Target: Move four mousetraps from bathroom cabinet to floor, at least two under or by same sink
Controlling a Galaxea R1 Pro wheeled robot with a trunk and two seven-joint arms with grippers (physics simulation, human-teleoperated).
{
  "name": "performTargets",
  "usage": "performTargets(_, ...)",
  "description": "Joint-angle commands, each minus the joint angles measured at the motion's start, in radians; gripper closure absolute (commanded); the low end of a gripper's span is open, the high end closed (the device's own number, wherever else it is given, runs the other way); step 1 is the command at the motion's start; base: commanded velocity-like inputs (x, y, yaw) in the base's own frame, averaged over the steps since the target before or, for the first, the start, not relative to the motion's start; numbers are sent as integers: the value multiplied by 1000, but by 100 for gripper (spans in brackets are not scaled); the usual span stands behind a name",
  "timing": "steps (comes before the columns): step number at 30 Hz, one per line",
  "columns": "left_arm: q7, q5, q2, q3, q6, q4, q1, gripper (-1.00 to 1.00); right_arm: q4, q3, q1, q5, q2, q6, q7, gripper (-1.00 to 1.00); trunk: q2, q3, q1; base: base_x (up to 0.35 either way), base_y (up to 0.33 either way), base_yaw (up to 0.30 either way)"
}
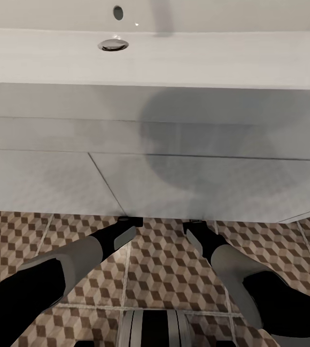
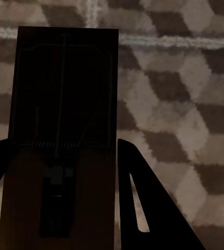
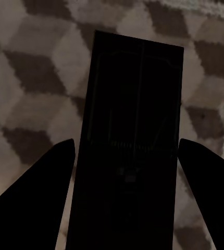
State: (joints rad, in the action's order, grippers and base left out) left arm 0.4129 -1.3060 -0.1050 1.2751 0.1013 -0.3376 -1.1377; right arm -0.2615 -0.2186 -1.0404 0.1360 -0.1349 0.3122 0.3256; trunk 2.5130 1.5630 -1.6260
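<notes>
Sink: the long white rectangular wall-hung sink [image 1: 155,159], with plain flat handleless front panels and a round chrome drain [image 1: 113,45] in its basin, spans the head view.
Floor: the bathroom floor [image 1: 169,270] of brown, beige and cream cube-pattern tiles with pale grout lines lies below the sink's front edge.
Arms: both arms reach forward toward the underside of the sink; their ends pass out of sight beneath its lower edge.
Left gripper: the left gripper [image 2: 60,198] has its dark fingers [image 2: 143,203] spread to either side of a flat dark-brown rectangular mousetrap [image 2: 65,120] with thin metal wire parts. Whether the fingers press on the board I cannot tell.
Right gripper: the right gripper [image 3: 127,198] has fingers [image 3: 34,203] spread wide, close to both sides of a second dark-brown mousetrap [image 3: 130,135] lying between them.
Mousetraps: both boards show against the cube tiles, under the sink's front edge; whether they rest on the floor cannot be told.
</notes>
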Motion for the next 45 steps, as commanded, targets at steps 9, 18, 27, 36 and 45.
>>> performTargets(9,6,1,1,1,5,0,-14,100,-17,-13,-3,5,-4,7,6,100,0,0,0,0,0,0)
performTargets(18,6,1,1,1,3,-1,-14,100,-76,-17,-3,5,-2,5,9,100,0,9,0,0,0,0)
performTargets(27,5,1,1,1,3,-3,-14,100,-120,-16,-3,5,1,7,12,100,0,20,0,0,0,0)
performTargets(36,5,1,0,1,3,-4,-14,100,-125,-15,-3,5,3,7,10,100,0,34,0,0,0,0)
performTargets(45,5,1,0,1,3,-4,-14,100,-127,-15,-3,5,3,6,10,100,0,48,0,0,0,0)
